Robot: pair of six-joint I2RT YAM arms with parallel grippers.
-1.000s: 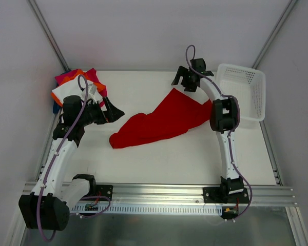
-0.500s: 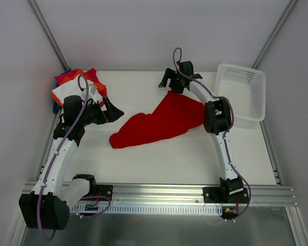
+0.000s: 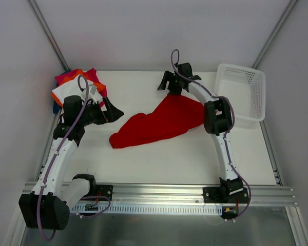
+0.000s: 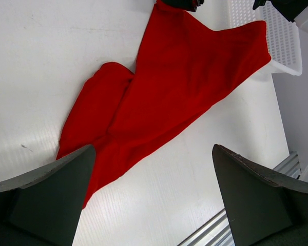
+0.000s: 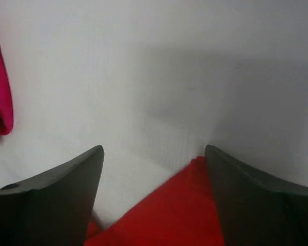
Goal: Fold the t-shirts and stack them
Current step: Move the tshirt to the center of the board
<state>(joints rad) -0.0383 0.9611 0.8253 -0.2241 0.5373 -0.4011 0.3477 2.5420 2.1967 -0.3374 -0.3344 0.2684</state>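
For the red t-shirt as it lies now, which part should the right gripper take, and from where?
Probably the far pointed corner of the red t-shirt, from above: it lies flat, one thin tip clear of the bunched folds, between the right gripper's open fingers.

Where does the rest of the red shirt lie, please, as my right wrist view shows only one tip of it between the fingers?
Observer: The red t-shirt lies crumpled in a diagonal band across the middle of the table. Its far tip sits under the right gripper.
Operator: Thank you. Where is the other arm?
Observer: The left gripper hangs open above the table just beyond the shirt's near-left end, not touching it.
Operator: And the magenta cloth at my left edge?
Observer: That belongs to the folded stack in the far left corner, which has a white shirt on top.
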